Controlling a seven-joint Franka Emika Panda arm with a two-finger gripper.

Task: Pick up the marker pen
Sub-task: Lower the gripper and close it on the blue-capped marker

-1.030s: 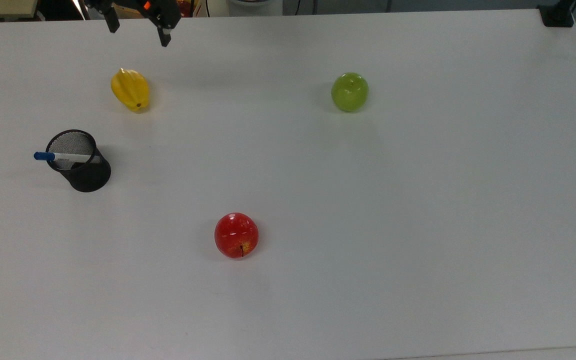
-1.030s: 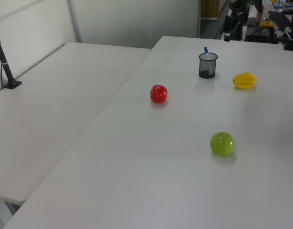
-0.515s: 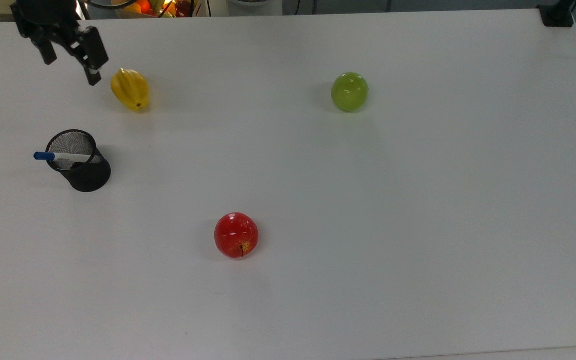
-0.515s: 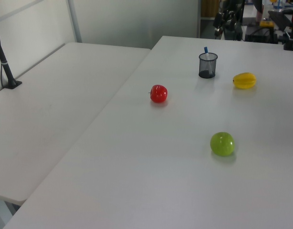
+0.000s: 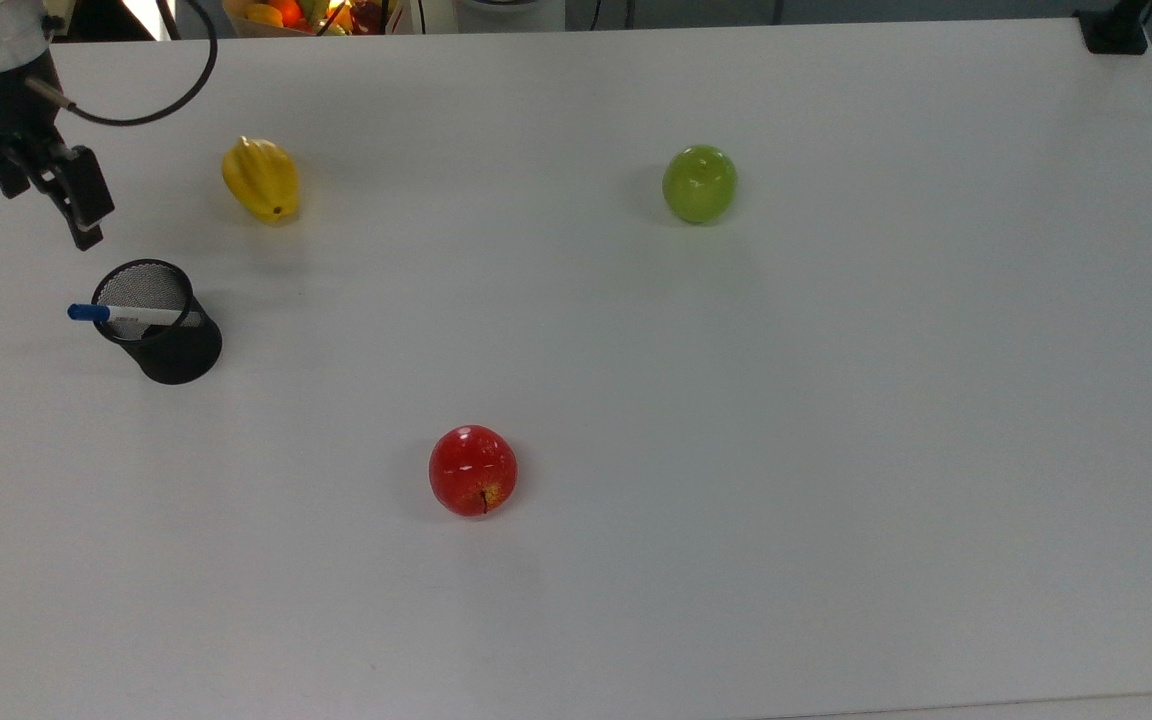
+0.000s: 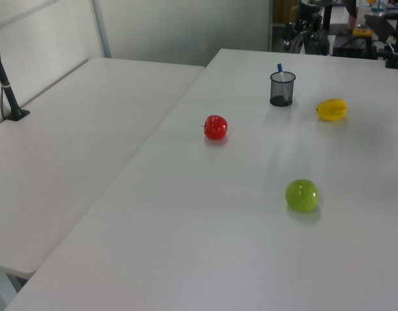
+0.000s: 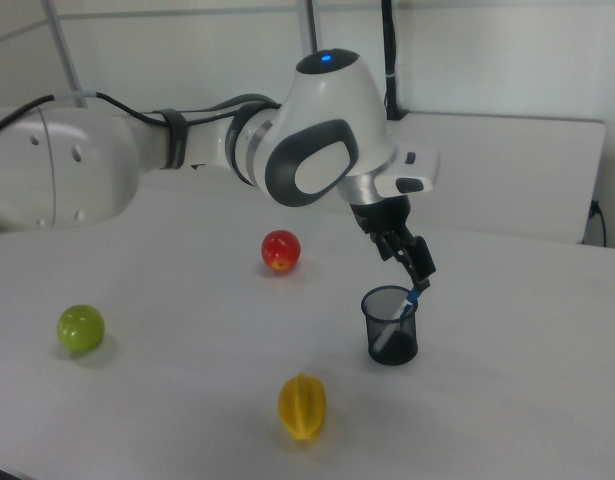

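The marker pen (image 5: pixel 136 316) is a white barrel with a blue cap, leaning in a black mesh cup (image 5: pixel 176 350) at the top view's left; its cap pokes out over the rim. My gripper (image 5: pixel 48 210) hangs open and empty just beyond the cup, toward the top view's upper left. In the right view the gripper (image 7: pixel 415 266) hovers directly above the marker pen's blue cap (image 7: pixel 411 298) and the cup (image 7: pixel 392 345), its lower fingertip seeming to meet the cap. In the left view the cup (image 6: pixel 282 91) stands at the far end of the table with the blue cap (image 6: pixel 279 67) sticking up.
On the white table (image 5: pixel 836 450) lie a yellow starfruit (image 5: pixel 260 180) near the cup, a green apple (image 5: pixel 699 184) farther to the top view's right, and a red apple (image 5: pixel 473 470) nearer the front. A black mount (image 5: pixel 1116 30) sits at the far right corner.
The gripper has swept toward the top view's left, past the starfruit, and come down close to the cup. The fruit, the cup and the marker pen have not moved.
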